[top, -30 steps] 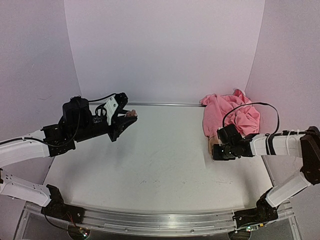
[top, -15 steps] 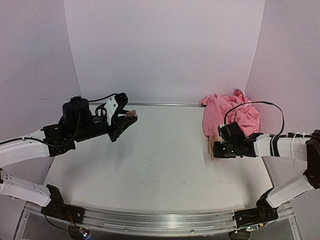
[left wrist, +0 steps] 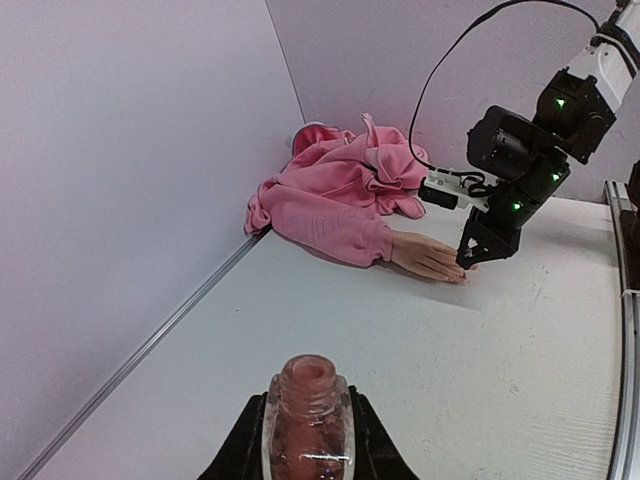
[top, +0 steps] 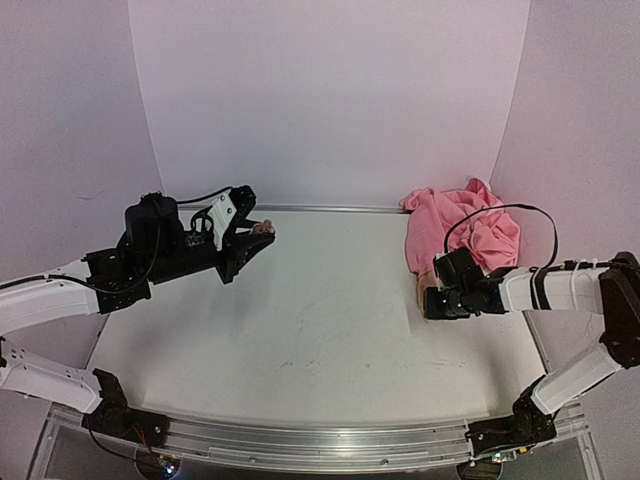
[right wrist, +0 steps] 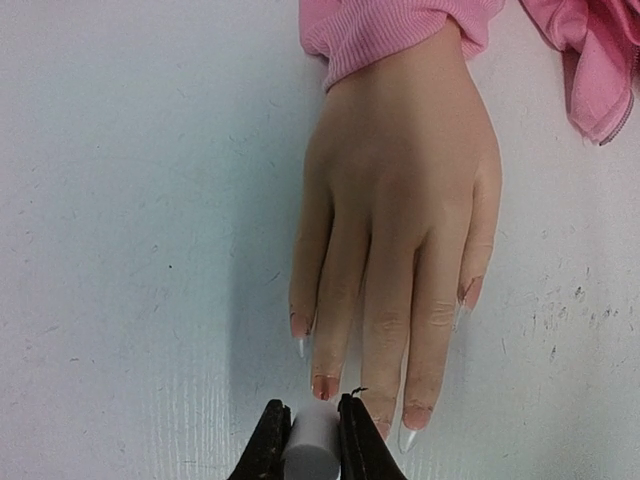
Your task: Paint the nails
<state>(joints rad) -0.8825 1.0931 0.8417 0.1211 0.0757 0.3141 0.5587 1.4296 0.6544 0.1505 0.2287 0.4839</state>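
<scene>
A flesh-coloured mannequin hand [right wrist: 400, 220] lies flat, sticking out of a pink sleeve [right wrist: 390, 30]. Its nails [right wrist: 325, 386] are pale with pinkish smears. My right gripper [right wrist: 312, 428] is shut on the white cap [right wrist: 310, 455], just over the tip of one middle finger; the brush is hidden. In the top view the right gripper [top: 432, 303] covers most of the hand. My left gripper [top: 255, 235] is held above the table at the left, shut on the open pinkish polish bottle [left wrist: 308, 410], its neck uncapped.
The rest of the pink garment [top: 465, 230] is bunched in the back right corner against the walls. A metal rail [top: 330, 208] runs along the back edge of the white table [top: 300, 320].
The right arm shifted slightly toward the back half a second ago and has come back to where it was. The left arm and bottle have not moved.
</scene>
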